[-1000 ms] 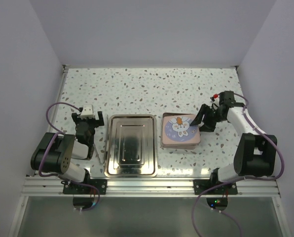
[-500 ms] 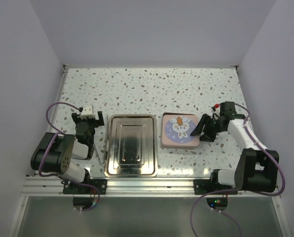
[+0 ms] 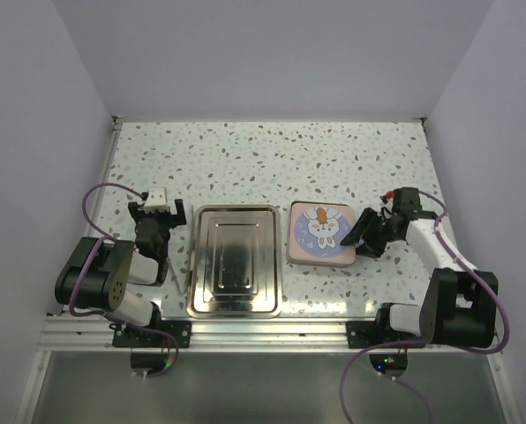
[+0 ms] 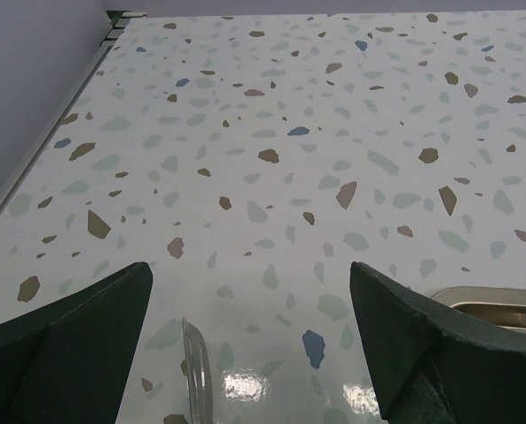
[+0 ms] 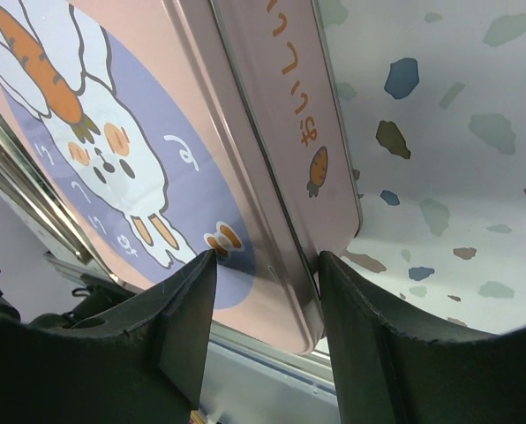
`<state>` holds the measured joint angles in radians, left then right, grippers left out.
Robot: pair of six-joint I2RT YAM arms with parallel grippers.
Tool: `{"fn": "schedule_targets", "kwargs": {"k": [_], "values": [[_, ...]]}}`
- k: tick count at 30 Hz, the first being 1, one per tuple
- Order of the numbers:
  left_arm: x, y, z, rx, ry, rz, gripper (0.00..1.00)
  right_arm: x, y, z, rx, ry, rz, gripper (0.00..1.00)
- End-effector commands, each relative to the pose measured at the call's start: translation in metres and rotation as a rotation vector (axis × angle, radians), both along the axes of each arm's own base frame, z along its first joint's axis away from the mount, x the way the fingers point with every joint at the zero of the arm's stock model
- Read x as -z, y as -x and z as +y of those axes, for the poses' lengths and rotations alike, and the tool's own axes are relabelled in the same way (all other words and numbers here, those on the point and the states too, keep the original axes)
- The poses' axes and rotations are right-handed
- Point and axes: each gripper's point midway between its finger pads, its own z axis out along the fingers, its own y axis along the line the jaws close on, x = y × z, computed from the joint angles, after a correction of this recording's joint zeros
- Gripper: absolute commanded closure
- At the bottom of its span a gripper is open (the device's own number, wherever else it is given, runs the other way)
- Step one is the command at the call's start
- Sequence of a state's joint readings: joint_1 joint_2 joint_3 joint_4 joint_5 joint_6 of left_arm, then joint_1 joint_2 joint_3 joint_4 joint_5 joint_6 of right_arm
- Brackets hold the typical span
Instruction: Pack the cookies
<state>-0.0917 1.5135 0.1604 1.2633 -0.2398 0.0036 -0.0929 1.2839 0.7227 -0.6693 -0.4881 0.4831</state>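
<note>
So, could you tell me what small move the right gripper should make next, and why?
Probably lower the right gripper to press the lid down onto the tin. Its fingers straddle the right edge of the pink tin, one over the lid, one beside the side wall, not yet clamped. The tin is not yet fully shut and no cookies show, so closing it likely comes next.
</note>
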Motion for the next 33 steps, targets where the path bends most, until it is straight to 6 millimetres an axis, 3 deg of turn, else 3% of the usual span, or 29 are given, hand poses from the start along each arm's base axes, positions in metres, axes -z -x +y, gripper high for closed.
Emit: {"fn": "schedule_targets", "kwargs": {"k": [1, 33], "values": [[-0.027, -0.005, 0.005, -0.020, -0.001, -0.109, 0.00, -0.002, -0.014, -0.001, 0.023, -0.002, -0.038, 0.47], [-0.028, -0.005, 0.005, -0.020, 0.000, -0.112, 0.00, -0.016, -0.052, 0.003, 0.018, -0.034, -0.060, 0.48]]}}
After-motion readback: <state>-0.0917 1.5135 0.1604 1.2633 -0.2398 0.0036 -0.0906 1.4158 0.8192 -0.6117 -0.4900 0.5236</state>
